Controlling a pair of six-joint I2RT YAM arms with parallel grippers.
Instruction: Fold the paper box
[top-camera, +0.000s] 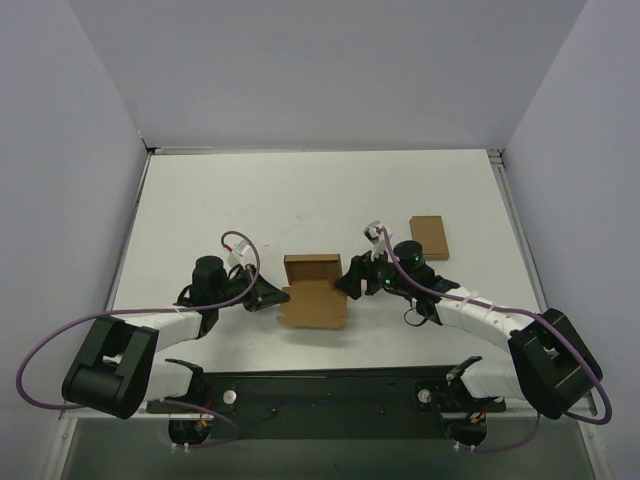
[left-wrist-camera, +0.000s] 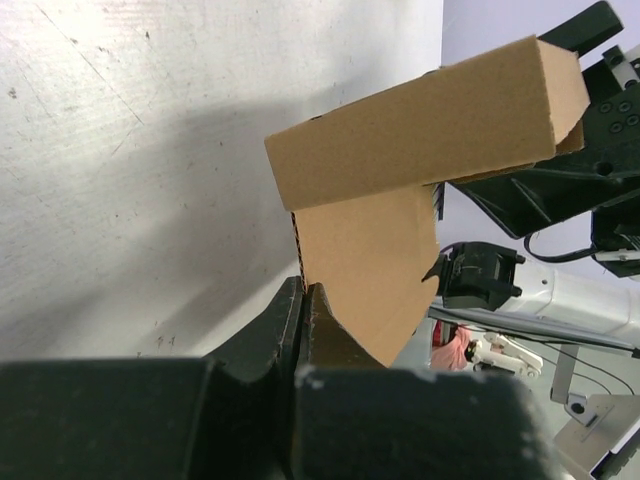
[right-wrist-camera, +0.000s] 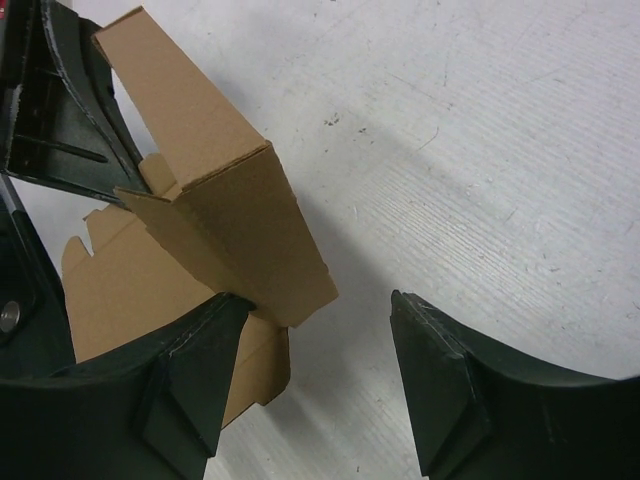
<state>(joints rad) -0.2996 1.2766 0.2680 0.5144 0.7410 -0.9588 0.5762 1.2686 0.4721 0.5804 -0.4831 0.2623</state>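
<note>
The left gripper (left-wrist-camera: 303, 292) is clamped flat on a thin flap at the edge of the paper box (left-wrist-camera: 420, 130), its jaws pressed together with only the sheet between them. The right gripper (right-wrist-camera: 318, 305) stands wide apart and grips nothing. The end corner of a raised side wall pokes into the gap, close against one finger (right-wrist-camera: 200, 350) and well clear of the other. Outward from there, the box sits mid-table (top-camera: 200, 210) between the two arms, with a broad base panel, one long wall folded up along its far side, and notched flaps showing at an edge in the right wrist view. Whether the base rests fully on the surface cannot be told. The kraft board looks light and thin, stiff across a panel yet ready to hinge at any crease. It would probably slide or lift under a push unless pinned, and would buckle if squeezed hard mid-panel. The sensible holds seem to be flap edges and wall rims close to a crease, pinched flat as the left arm does, with a finger pushing broadside on a wall. A plain cardboard rectangle (top-camera: 428, 237) lies farther back on the right, well apart from the box.
</note>
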